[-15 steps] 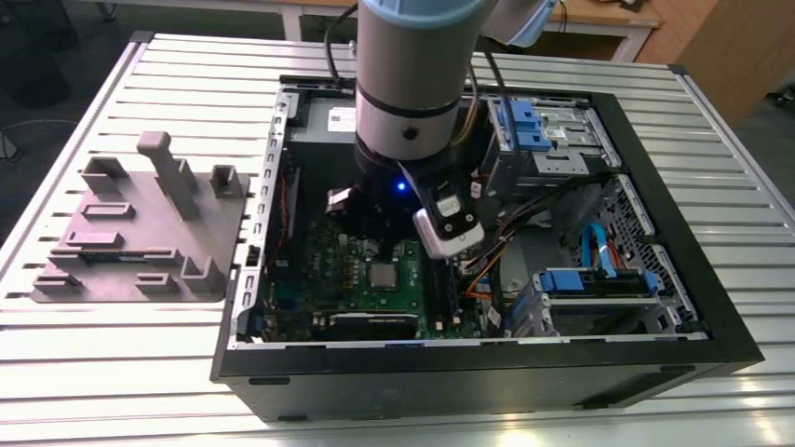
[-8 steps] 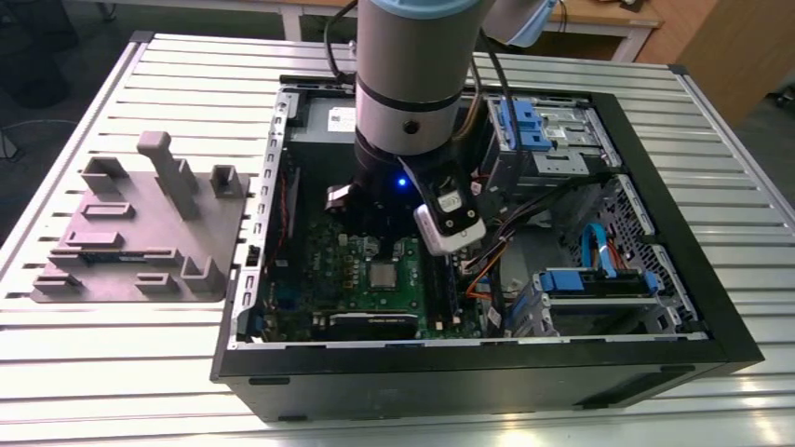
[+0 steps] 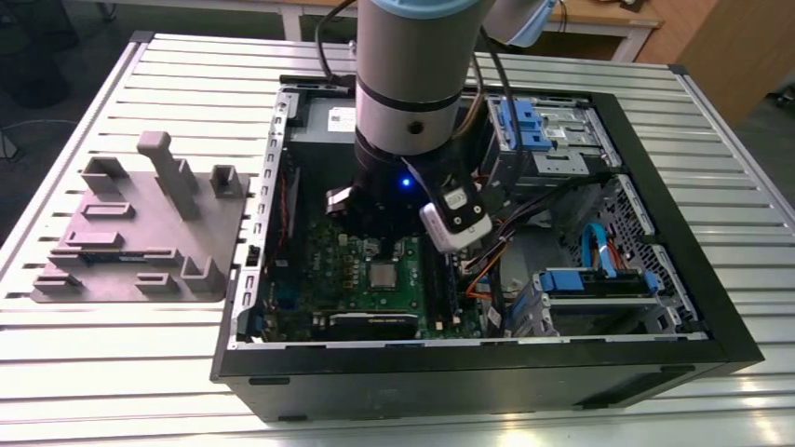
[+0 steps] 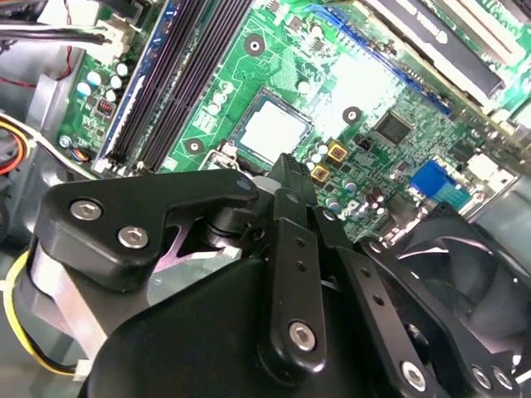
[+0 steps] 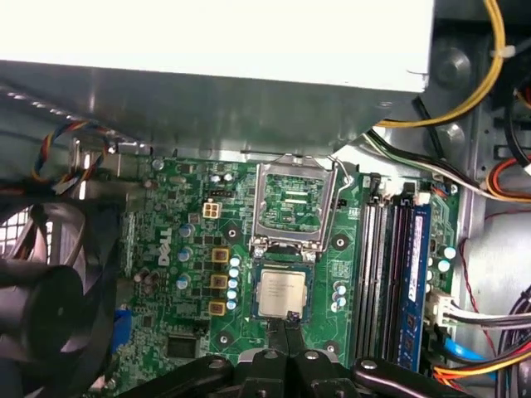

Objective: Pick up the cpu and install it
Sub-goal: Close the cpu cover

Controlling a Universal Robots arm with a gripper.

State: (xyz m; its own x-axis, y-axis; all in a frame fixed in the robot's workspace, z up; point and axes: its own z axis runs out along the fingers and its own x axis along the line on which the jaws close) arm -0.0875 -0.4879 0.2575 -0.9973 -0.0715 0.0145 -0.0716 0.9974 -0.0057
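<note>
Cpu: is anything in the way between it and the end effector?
No, nothing visible. The end effector sits right at the edge of the cpu, and the socket's metal lid stands open beside it.

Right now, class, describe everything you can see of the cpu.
The cpu is a small flat square with a silver-grey metal top. It lies level on the green motherboard, beside the swung-open metal frame. The claw, shut, has its tips at one edge of it; whether they touch cannot be told.
</note>
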